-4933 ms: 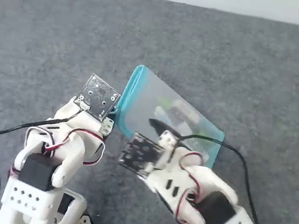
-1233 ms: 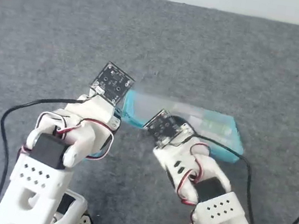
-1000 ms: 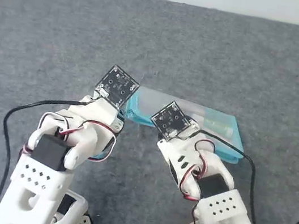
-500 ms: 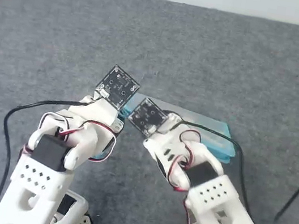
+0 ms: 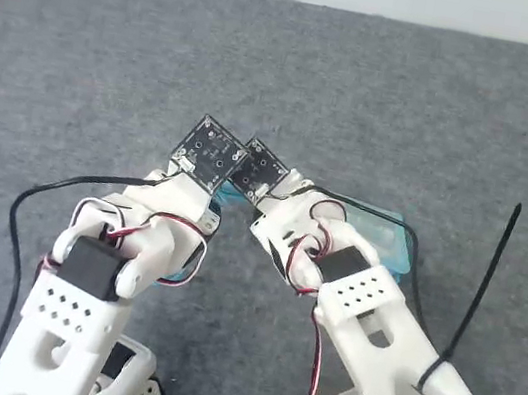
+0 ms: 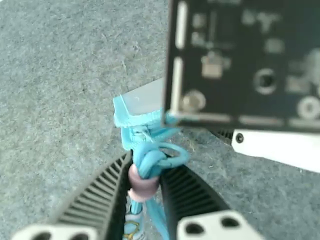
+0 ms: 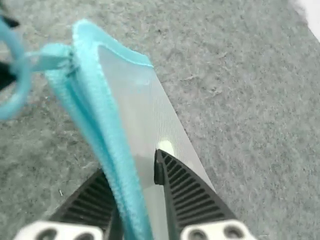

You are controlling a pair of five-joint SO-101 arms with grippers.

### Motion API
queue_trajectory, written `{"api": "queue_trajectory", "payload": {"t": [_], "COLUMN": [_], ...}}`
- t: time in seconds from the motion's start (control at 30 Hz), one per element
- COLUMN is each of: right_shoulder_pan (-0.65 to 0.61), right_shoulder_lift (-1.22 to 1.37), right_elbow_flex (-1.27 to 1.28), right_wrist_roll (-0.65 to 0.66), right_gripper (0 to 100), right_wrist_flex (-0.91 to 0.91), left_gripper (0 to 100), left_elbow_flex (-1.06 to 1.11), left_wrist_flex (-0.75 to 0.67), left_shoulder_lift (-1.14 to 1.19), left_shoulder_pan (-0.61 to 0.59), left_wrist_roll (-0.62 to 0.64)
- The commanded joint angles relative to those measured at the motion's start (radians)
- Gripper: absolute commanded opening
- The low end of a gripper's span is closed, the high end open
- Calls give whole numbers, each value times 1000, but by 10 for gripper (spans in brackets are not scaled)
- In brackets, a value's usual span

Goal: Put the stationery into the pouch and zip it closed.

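— Where is the pouch (image 5: 386, 240)?
— Just right of centre in the high view, one end held up off the grey carpet (image 5: 116, 51). The two arms cover most of it there; its turquoise edge and a strip of clear wall show past the right arm.
— And the left gripper (image 6: 145, 165)?
— At the pouch's end nearest the middle of the frame. Its ribbed fingers (image 6: 107, 187) are closed on the zip's turquoise cord loop (image 6: 161, 155), with a pink bead (image 6: 141, 186) on that cord squeezed between them. The corner of the pouch sits just beyond the fingertips.
— The right gripper (image 7: 131, 167)?
— It pinches the pouch itself: one finger lies flat on the clear wall, the other is on the far side of the turquoise zip edge, which runs up between them. The cord loop hangs off the far corner of that edge.
— How close are the arms?
— Very close. In the high view their wrist camera boards (image 5: 208, 153) sit side by side, almost touching, slightly above centre.
— Anything inside the pouch?
— A small pale patch shows through the clear wall by the right fingertip; I cannot tell what it is.
— What else?
— A black cable (image 5: 481, 285) stands up at the right of the frame
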Motion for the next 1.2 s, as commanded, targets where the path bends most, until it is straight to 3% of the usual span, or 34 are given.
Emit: {"api": "queue_trajectory", "payload": {"t": [0.0, 0.27, 0.5, 0.87, 1.0, 1.17], "right_shoulder_pan": [28, 27, -10, -97, -120, -111], "right_shoulder_lift": [-24, -374, -596, -503, -478, -529], "right_elbow_flex": [-63, -14, -54, -287, -295, -273], "right_wrist_roll": [11, 23, 38, 40, -38, -46], "right_gripper": [8, 8, 7, 7, 7, 7], "right_wrist_flex": [117, 384, 562, 633, 625, 633], "left_gripper": [10, 10, 10, 10, 10, 11], "left_elbow_flex": [-35, -33, 12, 70, 94, 128], "left_wrist_flex": [-3, -40, -81, -158, -195, -256], "left_shoulder_lift": [-2, 3, 3, 0, 3, 3], "left_shoulder_pan": [11, -94, -98, -97, -98, -103], "left_wrist_roll": [3, 2, 3, 6, 8, 9]}}
